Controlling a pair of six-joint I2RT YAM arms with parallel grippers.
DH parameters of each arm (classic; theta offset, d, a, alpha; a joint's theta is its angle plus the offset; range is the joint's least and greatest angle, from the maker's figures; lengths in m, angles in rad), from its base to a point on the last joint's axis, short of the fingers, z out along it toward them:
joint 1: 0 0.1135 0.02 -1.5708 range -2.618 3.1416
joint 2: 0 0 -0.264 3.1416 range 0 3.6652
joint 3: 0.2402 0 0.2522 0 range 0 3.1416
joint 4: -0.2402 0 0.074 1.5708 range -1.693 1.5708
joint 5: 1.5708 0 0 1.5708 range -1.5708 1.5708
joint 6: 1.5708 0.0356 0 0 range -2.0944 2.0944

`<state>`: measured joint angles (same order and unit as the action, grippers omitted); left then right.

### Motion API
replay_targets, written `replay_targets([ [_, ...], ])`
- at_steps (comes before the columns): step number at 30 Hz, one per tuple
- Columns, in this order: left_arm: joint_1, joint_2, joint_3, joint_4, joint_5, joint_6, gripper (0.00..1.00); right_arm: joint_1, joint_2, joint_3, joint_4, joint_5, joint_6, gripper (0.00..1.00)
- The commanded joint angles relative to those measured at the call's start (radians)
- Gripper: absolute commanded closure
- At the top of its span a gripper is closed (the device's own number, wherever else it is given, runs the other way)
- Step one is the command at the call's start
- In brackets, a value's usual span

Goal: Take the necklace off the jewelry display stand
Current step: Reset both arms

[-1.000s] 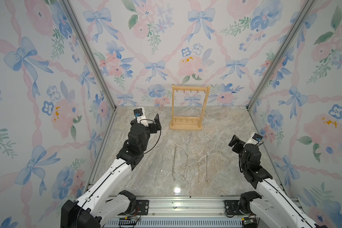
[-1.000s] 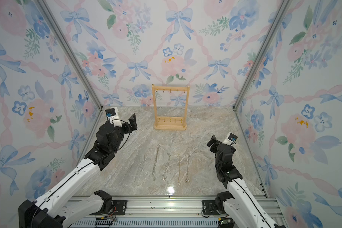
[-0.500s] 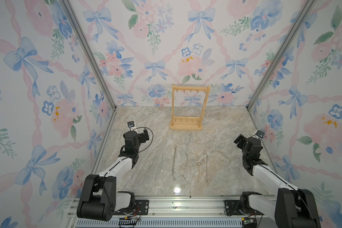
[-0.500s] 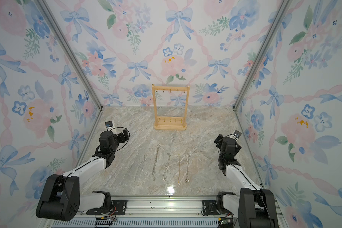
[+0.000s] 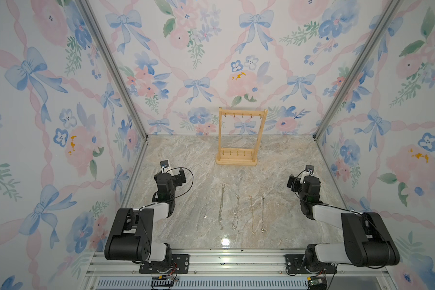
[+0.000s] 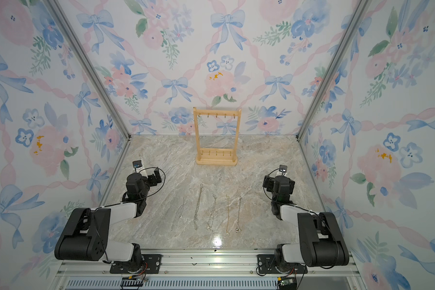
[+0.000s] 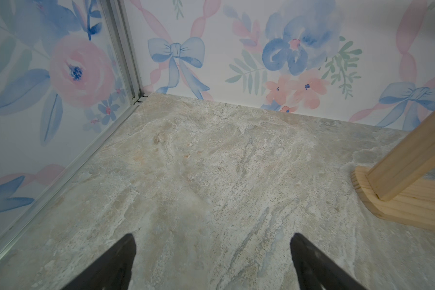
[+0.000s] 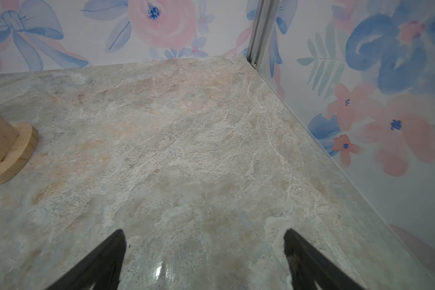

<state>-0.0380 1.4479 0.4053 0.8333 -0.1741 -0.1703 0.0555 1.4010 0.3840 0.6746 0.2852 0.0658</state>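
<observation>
Moving with jaws spread wide and nothing pinched: left gripper (image 7: 212, 241) and right gripper (image 8: 204, 233) alike, each tilted down toward bare tabletop (image 7: 211, 163) at its own side. Held apart like that, probably, to keep the middle free. Between them, five necklaces (image 5: 235, 212) laid out in a row of straight chains, well apart from either claw. Farther back, near the rear wall (image 5: 211, 75), the jewelry display stand (image 5: 236, 162), upright on its flat base, hooks (image 5: 242, 115) seemingly bare, though too small for certainty. Judged from that: nothing left to lift off, task apparently done.
</observation>
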Motion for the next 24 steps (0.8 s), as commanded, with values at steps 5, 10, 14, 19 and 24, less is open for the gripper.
replay_targets([
  [5, 0.004, 0.033, -0.079, 0.205, 0.069, 0.046, 0.02, 0.039, 0.100, -0.035, 0.284, -0.067, -0.077, 0.01],
  [10, -0.013, 0.048, -0.130, 0.311, 0.107, 0.082, 0.02, 0.061, 0.167, -0.096, 0.458, -0.060, -0.106, 0.01],
  [14, -0.043, 0.064, -0.193, 0.428, 0.101, 0.123, 0.02, 0.071, 0.171, -0.122, 0.510, -0.054, -0.119, 0.01],
  [19, -0.057, 0.096, -0.223, 0.521, 0.085, 0.133, 0.02, 0.056, 0.164, -0.044, 0.352, -0.067, -0.102, 0.01],
  [24, -0.054, 0.099, -0.215, 0.511, 0.056, 0.120, 0.02, 0.027, 0.159, -0.017, 0.295, -0.103, -0.075, 0.01],
])
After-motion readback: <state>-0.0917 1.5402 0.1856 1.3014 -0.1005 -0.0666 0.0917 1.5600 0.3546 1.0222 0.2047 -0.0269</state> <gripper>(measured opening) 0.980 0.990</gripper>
